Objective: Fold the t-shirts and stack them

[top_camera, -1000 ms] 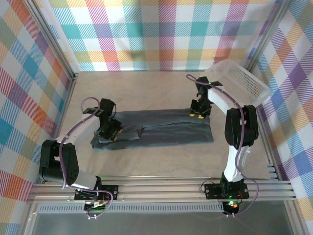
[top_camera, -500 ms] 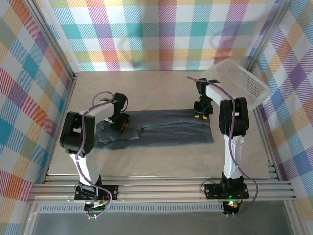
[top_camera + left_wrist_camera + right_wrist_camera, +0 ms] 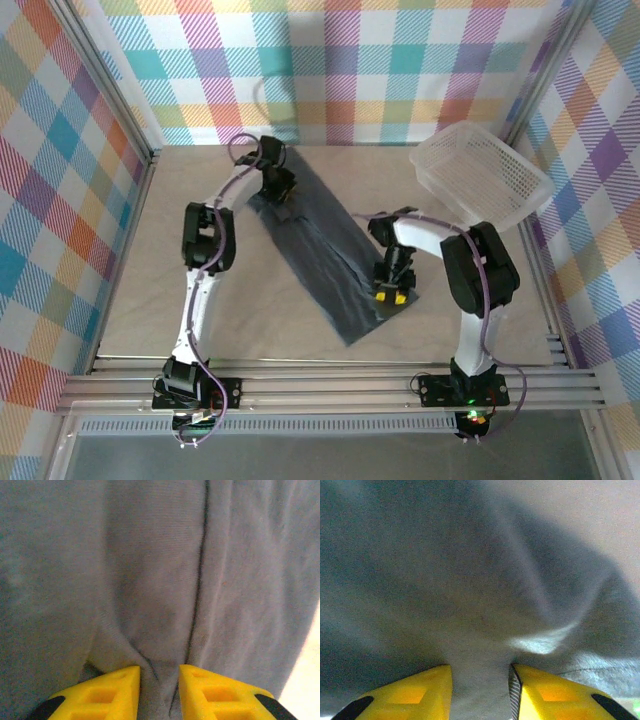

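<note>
On the table (image 3: 270, 320), left of the white mesh basket (image 3: 485, 175), one dark grey t-shirt (image 3: 320, 255) lies as a long narrow band, running slantwise from a far end level with the basket to a near end below and left of it. Judging by that shape, the lengthwise folds are done; the crosswise folds that would shorten it to a packet are left, and stacking is not yet begun. The left gripper (image 3: 280, 192) presses on the end farther from the basket, the right gripper (image 3: 390, 295) the end closer to it. In both wrist views the yellow fingers (image 3: 112, 690) stand apart on the cloth
</note>
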Robot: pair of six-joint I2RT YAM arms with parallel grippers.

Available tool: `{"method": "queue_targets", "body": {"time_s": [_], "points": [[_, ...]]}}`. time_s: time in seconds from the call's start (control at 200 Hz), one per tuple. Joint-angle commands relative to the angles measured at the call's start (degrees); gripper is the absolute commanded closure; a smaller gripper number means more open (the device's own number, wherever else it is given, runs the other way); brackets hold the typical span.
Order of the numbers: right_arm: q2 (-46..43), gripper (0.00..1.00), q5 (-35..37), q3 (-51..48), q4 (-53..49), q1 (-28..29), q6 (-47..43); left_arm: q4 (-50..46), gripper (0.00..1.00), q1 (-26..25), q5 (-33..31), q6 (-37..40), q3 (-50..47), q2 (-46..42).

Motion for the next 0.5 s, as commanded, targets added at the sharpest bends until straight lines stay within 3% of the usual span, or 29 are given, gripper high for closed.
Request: {"method": "queue_targets", "body": {"time_s": [0.0,0.16,0.325,0.425,0.495], "points": [[-1.6,0.64,-9.2,-3.1,4.0,3.3,8.7,1.3,0.71,-3.9,6.2,2.6,9.8,9.6],[-0.9,0.64,-18.1,-4.1,12.0,6.1,16.5,13.6,0.68,-4.9,7.9,-2.8,16.9,15.9],[-2.3,0.63,-19.3,-3.4,13.2,6.4,20.2,10.6,0.68,-4.5,7.4,-3.5,23.2,17.5],[-3.7,0.63,-20.7,-3.6,12.5,6.4,20.4,8.8,0.58,-4.5,7.2,-2.3,23.3,14.5],[-6.9,0.62,-18.0,-2.7,10.1,6.3,19.5,4.8,0.5,-4.6,3.6,0.3,23.2,10.2]]}}
